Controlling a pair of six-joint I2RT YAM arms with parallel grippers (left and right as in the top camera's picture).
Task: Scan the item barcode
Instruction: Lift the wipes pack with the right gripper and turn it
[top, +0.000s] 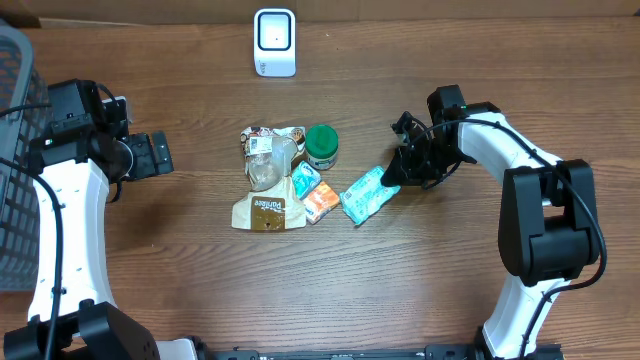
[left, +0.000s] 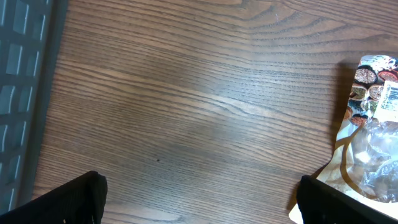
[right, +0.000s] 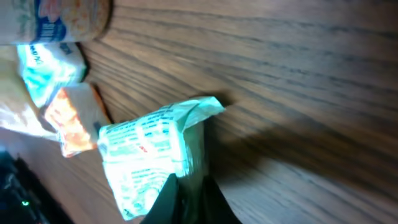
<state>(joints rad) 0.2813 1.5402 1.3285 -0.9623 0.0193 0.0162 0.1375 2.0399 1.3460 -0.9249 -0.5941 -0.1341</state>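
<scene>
Right claw (top: 393, 172): pressed together on the right end of the teal packet (top: 366, 194) (the pinch is shown by the wrist view).
Left claw (top: 162, 155): spread wide, held over bare tabletop (top: 200, 290) beside the basket (top: 12, 170).
Teal packet: placed mid-tabletop, just right of an orange sachet (top: 321, 203), well apart from the scanner (top: 274, 42) at the far edge.

Scanner (top: 274, 42) behind pile (top: 272, 182), pkt (top: 362, 197) rightmost, basket (top: 14, 150) left

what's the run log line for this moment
right gripper: shut on teal packet | left gripper: open, idle | scanner: not yet reached
</scene>
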